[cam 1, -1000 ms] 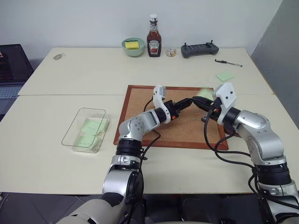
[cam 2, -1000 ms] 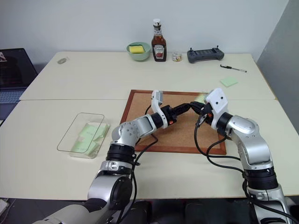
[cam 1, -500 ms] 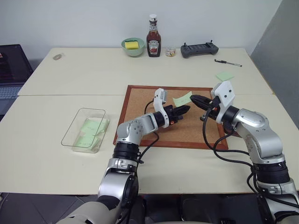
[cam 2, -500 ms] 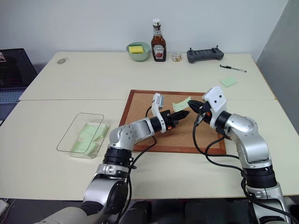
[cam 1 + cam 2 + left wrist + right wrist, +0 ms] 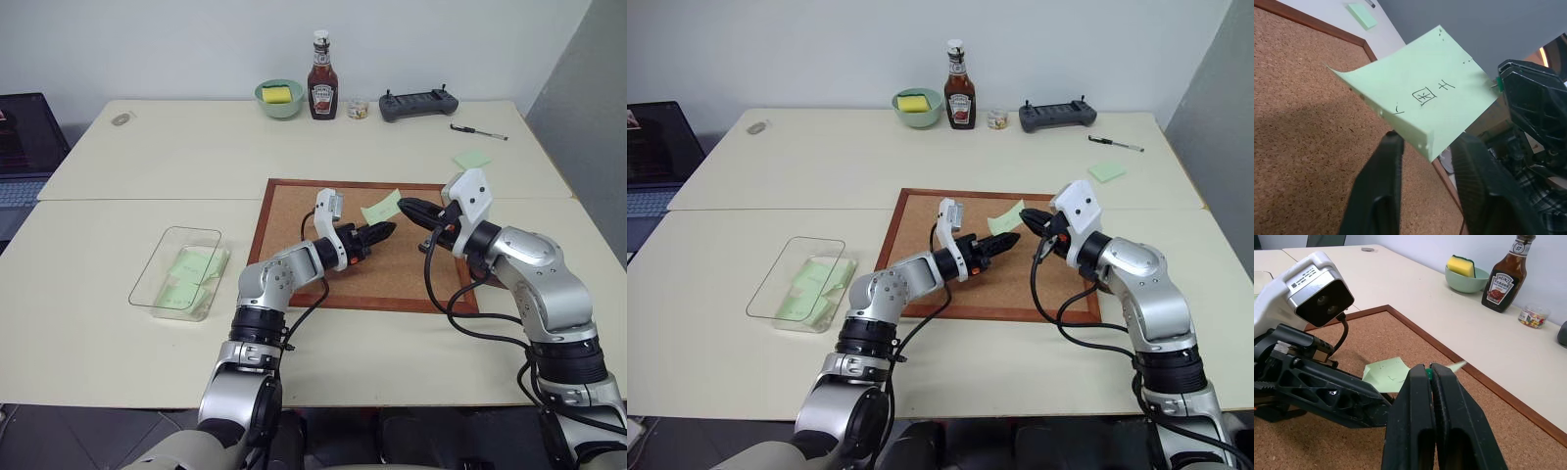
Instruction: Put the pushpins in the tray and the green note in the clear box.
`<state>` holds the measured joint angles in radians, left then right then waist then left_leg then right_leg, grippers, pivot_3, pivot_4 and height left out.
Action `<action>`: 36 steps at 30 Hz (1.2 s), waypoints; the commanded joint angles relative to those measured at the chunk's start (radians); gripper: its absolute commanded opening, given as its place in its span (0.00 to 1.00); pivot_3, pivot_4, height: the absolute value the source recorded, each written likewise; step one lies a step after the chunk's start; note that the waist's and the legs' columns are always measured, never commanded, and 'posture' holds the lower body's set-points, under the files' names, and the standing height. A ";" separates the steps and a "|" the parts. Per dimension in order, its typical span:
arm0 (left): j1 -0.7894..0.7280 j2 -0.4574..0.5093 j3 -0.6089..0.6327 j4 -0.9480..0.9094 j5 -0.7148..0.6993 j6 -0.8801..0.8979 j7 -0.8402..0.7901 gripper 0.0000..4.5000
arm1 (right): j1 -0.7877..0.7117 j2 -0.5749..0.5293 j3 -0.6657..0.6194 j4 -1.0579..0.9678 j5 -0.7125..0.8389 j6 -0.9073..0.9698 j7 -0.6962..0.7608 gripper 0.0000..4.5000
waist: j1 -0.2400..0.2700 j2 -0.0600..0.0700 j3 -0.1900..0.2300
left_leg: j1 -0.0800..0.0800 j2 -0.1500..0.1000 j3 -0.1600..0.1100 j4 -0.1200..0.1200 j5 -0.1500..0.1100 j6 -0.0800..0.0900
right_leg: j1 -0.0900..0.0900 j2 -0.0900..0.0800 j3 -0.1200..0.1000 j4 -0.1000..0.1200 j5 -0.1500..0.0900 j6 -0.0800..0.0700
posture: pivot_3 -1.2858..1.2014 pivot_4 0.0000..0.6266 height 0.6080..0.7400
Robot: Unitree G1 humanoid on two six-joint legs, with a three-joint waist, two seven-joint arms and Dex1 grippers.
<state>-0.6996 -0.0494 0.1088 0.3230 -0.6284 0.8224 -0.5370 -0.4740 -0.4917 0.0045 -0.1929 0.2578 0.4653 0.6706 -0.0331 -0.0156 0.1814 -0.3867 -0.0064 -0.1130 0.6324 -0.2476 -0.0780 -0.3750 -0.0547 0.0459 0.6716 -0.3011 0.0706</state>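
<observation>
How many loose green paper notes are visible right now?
4 at least: one green note held up between the grippers over the corkboard, one on the table near the pen, roughly two in the clear box, overlapping, so more may be hidden.

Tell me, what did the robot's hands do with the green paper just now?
The left gripper pulled back from the right gripper, toward the robot's left, fingers open around the green note's corner. The note now sticks out between them. The right gripper stayed put, shut on the green pushpin at the note's edge. The corkboard and clear box stayed too.

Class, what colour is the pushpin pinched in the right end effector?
Green pushpin; clearest in the right wrist view.
</observation>
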 commanded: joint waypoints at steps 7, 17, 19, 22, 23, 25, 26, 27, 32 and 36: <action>0.012 -0.043 0.076 -0.035 -0.092 0.062 0.051 0.85 | -0.019 0.002 -0.008 -0.027 0.013 -0.007 -0.004 0.00 | 0.000 0.000 0.000 | 0.000 0.000 0.000 0.000 0.000 0.000 | 0.000 0.000 0.000 0.000 0.000 0.000 | 0.52 0.24 1.00; 0.016 -0.040 0.043 -0.045 -0.098 0.104 0.026 0.81 | -0.020 0.000 -0.006 -0.027 0.013 -0.007 -0.004 0.00 | 0.000 0.000 0.000 | 0.000 0.000 0.000 0.000 0.000 0.000 | 0.000 0.000 0.000 0.000 0.000 0.000 | 0.52 0.24 1.00; 0.016 -0.040 0.047 -0.046 -0.107 0.113 0.022 0.74 | -0.019 0.001 -0.006 -0.028 0.013 -0.007 -0.005 0.00 | 0.000 0.000 0.000 | 0.000 0.000 0.000 0.000 0.000 0.000 | 0.000 0.000 0.000 0.000 0.000 0.000 | 0.52 0.24 1.00; 0.018 -0.039 0.053 -0.051 -0.113 0.121 0.018 0.61 | -0.019 0.002 -0.006 -0.030 0.013 -0.005 -0.007 0.00 | 0.000 0.000 0.000 | 0.000 0.000 0.000 0.000 0.000 0.000 | 0.000 0.000 0.000 0.000 0.000 0.000 | 0.52 0.24 1.00; 0.018 -0.038 0.055 -0.052 -0.114 0.122 0.017 0.57 | -0.019 0.002 -0.006 -0.031 0.013 -0.005 -0.007 0.00 | 0.000 0.000 0.000 | 0.000 0.000 0.000 0.000 0.000 0.000 | 0.000 0.000 0.000 0.000 0.000 0.000 | 0.52 0.24 1.00; 0.023 -0.035 0.060 -0.056 -0.117 0.124 0.017 0.48 | -0.019 0.003 -0.005 -0.030 0.013 -0.006 -0.007 0.00 | 0.000 0.000 0.000 | 0.000 0.000 0.000 0.000 0.000 0.000 | 0.000 0.000 0.000 0.000 0.000 0.000 | 0.52 0.24 1.00; 0.027 -0.033 0.061 -0.060 -0.120 0.125 0.018 0.43 | -0.019 0.003 -0.005 -0.030 0.012 -0.006 -0.007 0.00 | 0.000 0.000 0.000 | 0.000 0.000 0.000 0.000 0.000 0.000 | 0.000 0.000 0.000 0.000 0.000 0.000 | 0.52 0.24 1.00; 0.032 -0.031 0.061 -0.065 -0.122 0.127 0.018 0.38 | -0.019 0.004 -0.004 -0.029 0.012 -0.007 -0.008 0.00 | 0.000 0.000 0.000 | 0.000 0.000 0.000 0.000 0.000 0.000 | 0.000 0.000 0.000 0.000 0.000 0.000 | 0.52 0.24 1.00; 0.055 -0.026 0.058 -0.090 -0.128 0.133 0.025 0.17 | -0.019 0.003 -0.002 -0.028 0.012 -0.008 -0.006 0.00 | -0.001 0.000 0.000 | 0.000 0.000 0.000 0.000 0.000 -0.001 | 0.000 0.000 0.000 0.000 0.000 0.000 | 0.52 0.24 1.00; 0.066 -0.022 0.057 -0.100 -0.124 0.131 0.031 0.01 | -0.023 0.001 -0.003 -0.025 0.013 -0.007 -0.002 0.00 | 0.000 0.000 0.000 | 0.000 0.000 0.000 0.000 0.000 -0.001 | 0.000 0.000 0.000 0.000 0.000 0.000 | 0.52 0.24 1.00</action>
<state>-0.6430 -0.0721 0.1640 0.2411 -0.7391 0.9516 -0.5112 -0.4742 -0.4901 0.0140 -0.1929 0.2576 0.4654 0.6703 -0.0336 -0.0155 0.1814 -0.3865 -0.0063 -0.1129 0.6324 -0.2473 -0.0786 -0.3749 -0.0547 0.0459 0.6717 -0.3011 0.0706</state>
